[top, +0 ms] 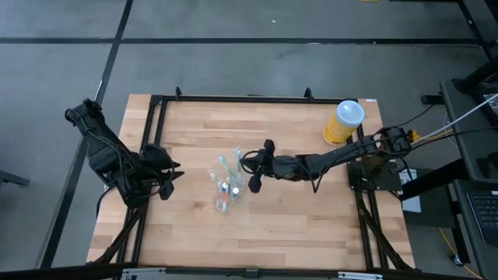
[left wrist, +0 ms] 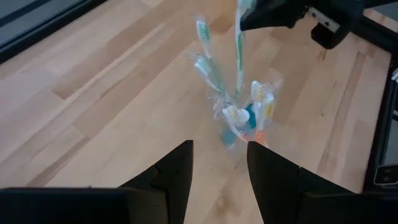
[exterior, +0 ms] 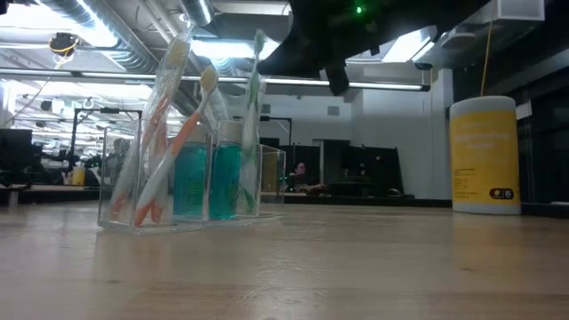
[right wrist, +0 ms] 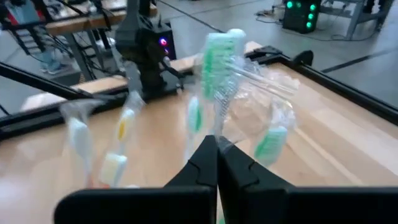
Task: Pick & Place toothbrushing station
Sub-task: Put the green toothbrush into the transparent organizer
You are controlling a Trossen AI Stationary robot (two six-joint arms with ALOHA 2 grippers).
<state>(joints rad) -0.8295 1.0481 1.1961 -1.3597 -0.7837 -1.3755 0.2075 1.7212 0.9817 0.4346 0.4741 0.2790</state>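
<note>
The wooden table (top: 303, 218) carries a black frame around its edge, and both dark arms reach in over it. The right arm stretches from the table's right side toward the middle, where the right gripper (top: 253, 165) sits just beside the clear toothbrush holder (top: 224, 189). Its fingers (right wrist: 205, 163) are pressed together on the handle of a green wrapped toothbrush (right wrist: 217, 68), which stands upright above the holder. The left arm waits at the table's left edge; the left gripper (left wrist: 219, 167) points toward the holder with its fingers (left wrist: 176, 168) spread apart and nothing between them. A yellow canister (top: 343, 122) with a white lid stands near the table's far right corner, well apart from the holder. The holder (exterior: 191, 182) is a clear acrylic box near the table's middle, with wrapped toothbrushes leaning inside it, an orange toothbrush (exterior: 173, 147) among them, and two teal tubes (exterior: 206, 178) upright beside them.
</note>
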